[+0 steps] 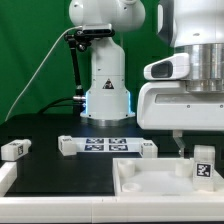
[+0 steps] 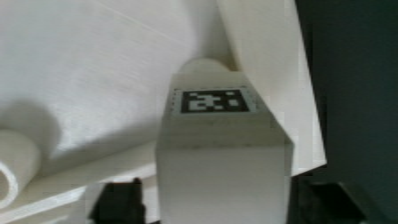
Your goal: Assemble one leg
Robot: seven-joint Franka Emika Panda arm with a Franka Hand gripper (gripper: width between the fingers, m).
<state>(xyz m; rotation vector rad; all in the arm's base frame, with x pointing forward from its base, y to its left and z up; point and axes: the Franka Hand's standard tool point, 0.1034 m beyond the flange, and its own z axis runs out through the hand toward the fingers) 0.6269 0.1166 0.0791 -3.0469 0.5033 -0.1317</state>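
Green backdrop behind, black bench (image 1: 45, 170) up front w/ loose white parts spread over it. Robot base (image 1: 107, 75) sits at the rear centre, black cable looping off it on the exterior view's left. Arm's big white housing fills the exterior view's upper right, coming down over the near right corner.

Large white panel (image 1: 150, 180) lies flat at the front, right of centre, recessed corners visible. Gripper (image 1: 203, 168) is low over the panel's right part, closing on the leg (image 1: 203, 165), a short white block, tag facing the exterior cam. Leg is upright, its lower end at or v. near the panel surface; can't tell if touching.

Wrist view: leg (image 2: 222, 150) runs up the middle of the frame betw. the two dark fingers (image 2: 119, 203), tag near its far end, panel (image 2: 107, 80) just beyond w/ a rounded recess at one edge.

Other bits: small tagged block (image 1: 14, 149) at the far left in the exterior view; another (image 1: 68, 145) near centre, just beside the marker board (image 1: 105, 145); one more (image 1: 146, 150) right of the board, close to the panel's back edge.
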